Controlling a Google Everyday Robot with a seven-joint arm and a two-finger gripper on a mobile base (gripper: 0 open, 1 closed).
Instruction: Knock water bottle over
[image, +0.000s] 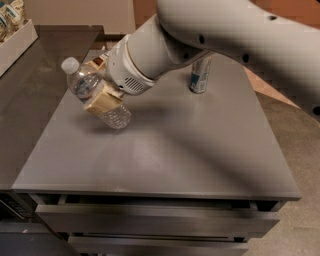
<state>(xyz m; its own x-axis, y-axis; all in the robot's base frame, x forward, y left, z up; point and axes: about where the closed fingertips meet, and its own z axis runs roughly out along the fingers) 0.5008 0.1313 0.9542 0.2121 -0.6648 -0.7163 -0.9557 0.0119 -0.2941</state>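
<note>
Robot arm (225, 30), thick and white, reaches in from the upper right and angles down to the left over a grey desk (175, 150). At its end, the pincer (101, 97) sits over the left rear part of the desk top, right at the water bottle (90, 90).

The water bottle is a small clear ribbed plastic one with a white screw cap. It leans steeply, with the cap pointing to the upper left, past the desk's left edge, and the base pointing down to the right, low over the desk. Whether the base touches the surface cannot be told. A tan part of the pincer lies across the bottle's middle and hides part of its label band. The pincer is clamped on the bottle.

Behind the arm, toward the rear right of the desk, 1 slim silver-blue metal drink can (200, 76) stands upright, well apart from the bottle. The arm hides its top.

The desk's front shows 2 grey drawer fronts (150, 220), 1 above the other, under the top. To the left, a dark counter (30, 95) runs beside the desk. At the far upper left, a white tray (17, 45) rests on that counter, holding packets too small to identify. A tan floor (300, 165) shows to the right of the desk.
</note>
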